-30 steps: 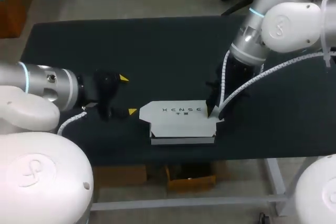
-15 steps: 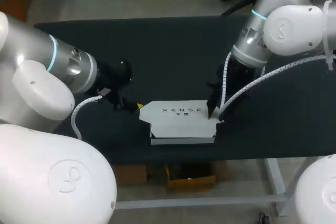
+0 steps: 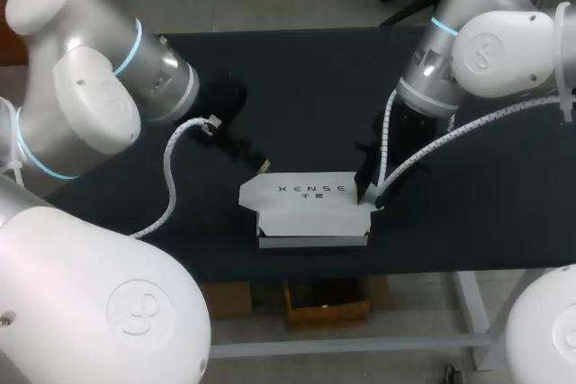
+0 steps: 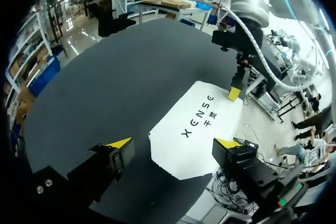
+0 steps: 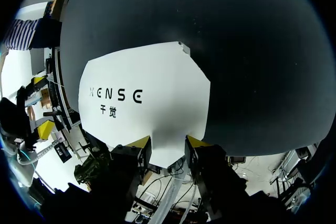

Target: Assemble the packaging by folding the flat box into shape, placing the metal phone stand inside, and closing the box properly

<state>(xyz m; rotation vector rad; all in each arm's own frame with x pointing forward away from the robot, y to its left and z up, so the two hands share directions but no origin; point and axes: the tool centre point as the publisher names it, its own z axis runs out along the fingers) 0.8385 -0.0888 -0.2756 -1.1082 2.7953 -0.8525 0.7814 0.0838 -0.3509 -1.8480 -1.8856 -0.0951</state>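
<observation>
A white box (image 3: 306, 209) lies flat, lid side up with dark print, near the table's front edge. My right gripper (image 3: 364, 192) stands at its right end. In the right wrist view the gripper (image 5: 168, 143) is part open around a narrow end flap of the box (image 5: 147, 93), one yellow tip on each side. My left gripper (image 3: 261, 166) hangs just off the box's far left corner, open. In the left wrist view the left gripper (image 4: 173, 142) has its fingers spread wide, with the box (image 4: 197, 124) ahead of them. The metal phone stand is not in view.
The black table (image 3: 297, 87) stretches bare behind and to both sides of the box. Its front edge (image 3: 315, 263) runs close below the box. My left arm's elbow (image 3: 85, 96) rises high over the table's left part.
My left arm has swung up and to the right, carrying its open gripper from the table's left to the box's far left corner. The right gripper and the box have stayed put.
</observation>
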